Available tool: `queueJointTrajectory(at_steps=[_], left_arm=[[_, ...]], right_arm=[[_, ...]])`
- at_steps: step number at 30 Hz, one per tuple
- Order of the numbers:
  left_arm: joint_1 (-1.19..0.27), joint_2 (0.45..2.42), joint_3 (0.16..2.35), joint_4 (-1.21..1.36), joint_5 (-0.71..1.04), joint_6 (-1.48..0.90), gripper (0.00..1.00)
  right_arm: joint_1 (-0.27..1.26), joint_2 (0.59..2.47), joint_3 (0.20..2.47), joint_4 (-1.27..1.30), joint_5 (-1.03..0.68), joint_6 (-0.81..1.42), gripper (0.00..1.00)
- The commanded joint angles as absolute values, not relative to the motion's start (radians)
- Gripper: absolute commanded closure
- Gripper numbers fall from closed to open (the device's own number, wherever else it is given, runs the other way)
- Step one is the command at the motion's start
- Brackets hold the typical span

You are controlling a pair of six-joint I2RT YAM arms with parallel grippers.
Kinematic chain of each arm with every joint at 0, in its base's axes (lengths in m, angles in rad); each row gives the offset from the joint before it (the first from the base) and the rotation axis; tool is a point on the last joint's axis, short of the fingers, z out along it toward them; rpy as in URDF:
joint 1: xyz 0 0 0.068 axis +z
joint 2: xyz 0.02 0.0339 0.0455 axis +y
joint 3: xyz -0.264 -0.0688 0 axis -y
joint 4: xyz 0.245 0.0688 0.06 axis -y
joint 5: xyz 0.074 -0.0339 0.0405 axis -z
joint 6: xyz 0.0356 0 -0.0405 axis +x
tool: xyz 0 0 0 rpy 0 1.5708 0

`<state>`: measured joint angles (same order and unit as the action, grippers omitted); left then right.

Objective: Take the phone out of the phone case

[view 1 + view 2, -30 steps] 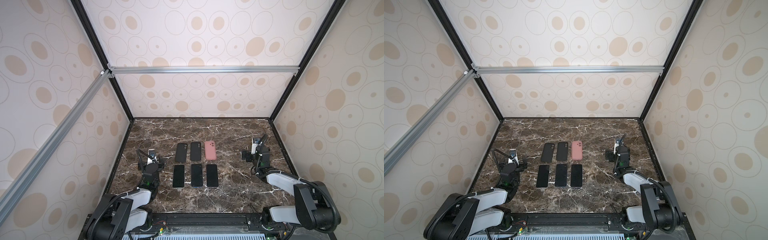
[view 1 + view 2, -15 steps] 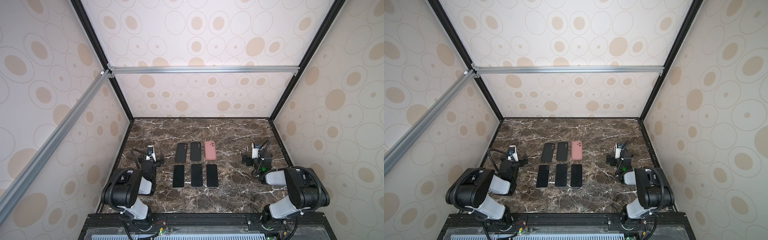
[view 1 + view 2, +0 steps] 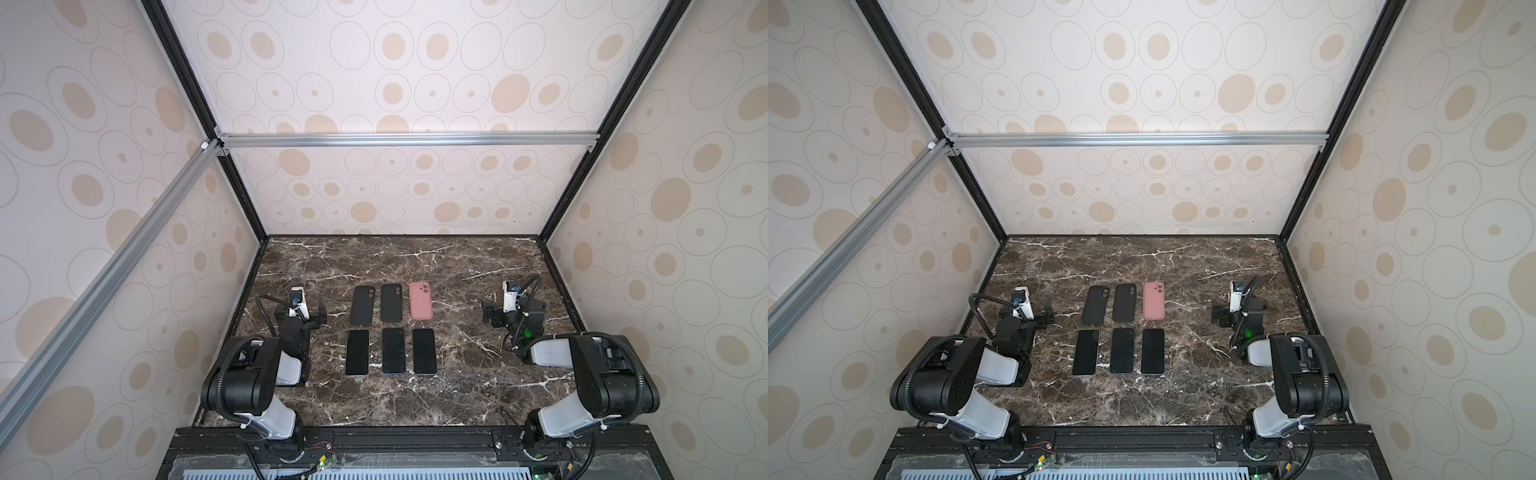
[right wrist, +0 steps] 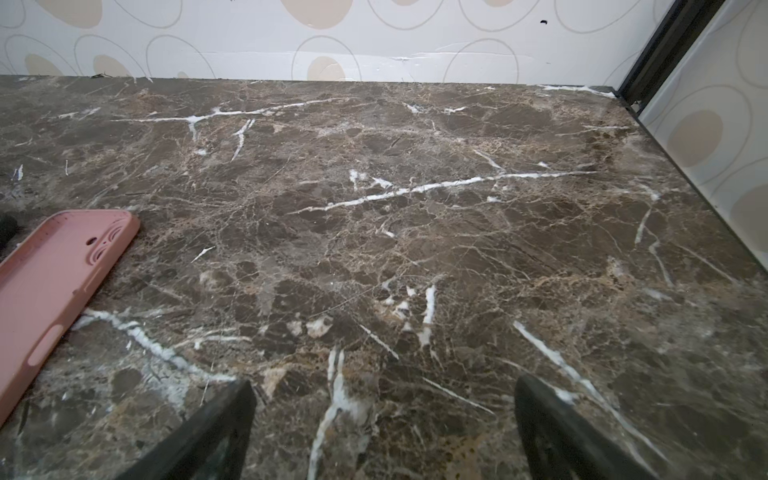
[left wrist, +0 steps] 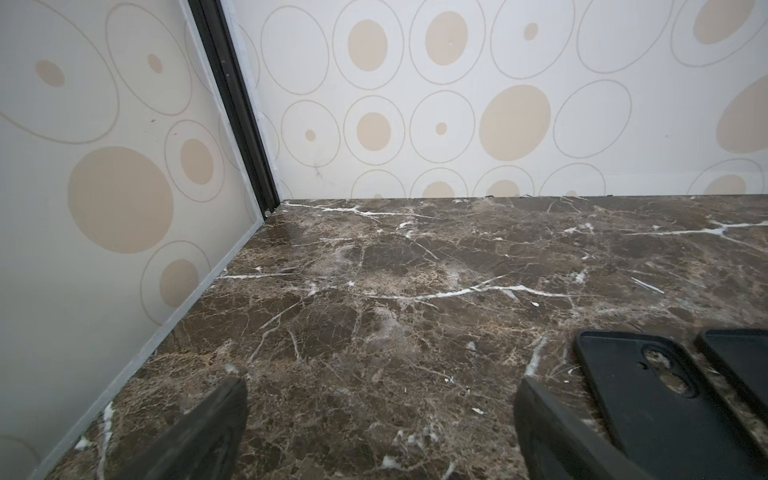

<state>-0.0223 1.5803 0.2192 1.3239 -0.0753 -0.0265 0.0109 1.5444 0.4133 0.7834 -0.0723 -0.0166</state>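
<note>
Three phones lie screen up in a row on the marble table: left [image 3: 357, 352], middle [image 3: 393, 350], right [image 3: 424, 351]. Behind them lie three phone cases, open sides up: two black [image 3: 362, 305] [image 3: 391, 302] and one pink [image 3: 420, 300]. In the left wrist view marble shows through the camera hole of the nearer black case [image 5: 648, 399]. My left gripper [image 3: 302, 311] [image 5: 381, 384] stands open and empty, low over the table left of the cases. My right gripper [image 3: 513, 311] [image 4: 384, 382] is open and empty to the right of the pink case [image 4: 54, 282].
Patterned walls close in the marble table [image 3: 457, 390] on the left, back and right. Black frame posts stand in the back corners [image 5: 249, 158] [image 4: 648, 70]. Both arms' folded links rise near the front edge.
Both arms have folded back, their elbow links rising near the front edge. The grippers have settled low at each side, still open. Phones and cases have not moved.
</note>
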Motion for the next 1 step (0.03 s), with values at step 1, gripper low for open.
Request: queueJointTrajectory(at_steps=[1], left_arm=[[-0.019,1.578,0.233,1.336,-0.059,-0.011,0.01]], right_arm=[[0.012,1.535,0.423,0.784,-0.077,-0.031,0.0]])
